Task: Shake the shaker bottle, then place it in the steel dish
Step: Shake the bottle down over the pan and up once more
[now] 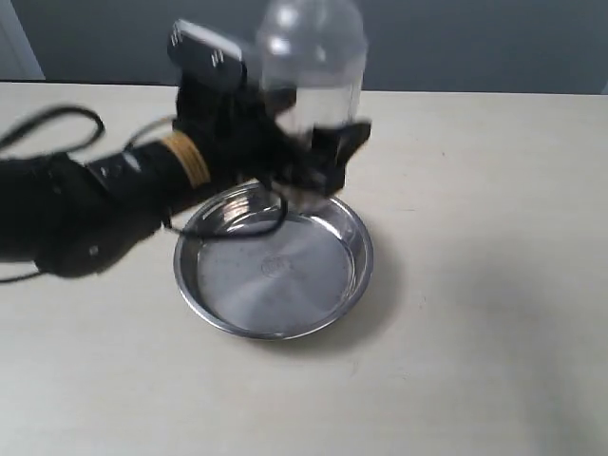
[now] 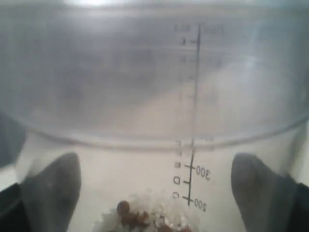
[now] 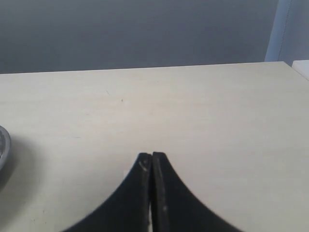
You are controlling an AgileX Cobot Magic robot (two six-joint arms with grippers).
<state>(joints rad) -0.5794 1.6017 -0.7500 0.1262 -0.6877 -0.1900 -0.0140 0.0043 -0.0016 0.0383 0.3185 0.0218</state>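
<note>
Clear plastic shaker bottle [image 1: 318, 90] with frosted domed top: in the air, over the far rim of the round shallow shiny steel dish [image 1: 256, 285], not touching it. Outline blurred in the exterior view. Long axis near vertical, dome up, base towards the dish.

Black left tool [image 1: 309, 157]: part-open to the width of the bottle and clamped on its lower body from the side. In the left wrist view the two dark fingers [image 2: 53, 188] sit against opposite sides of the clear wall. Brown and pale granules [image 2: 142, 215] lie at the bottom of the bottle between them.

Writing: a printed black graduated scale [image 2: 190, 169] runs along the bottle's long axis. "300" and "200" are readable; the marks further along it are too faint. A stamped mark at the centre of the dish base is illegible.

Black right tool [image 3: 152, 164]: fingers pressed together, holding nothing, above the pale beige worktop [image 1: 475, 285], well apart from the bottle. Edge of the dish [image 3: 2, 145] is just visible in the right wrist view.
</note>
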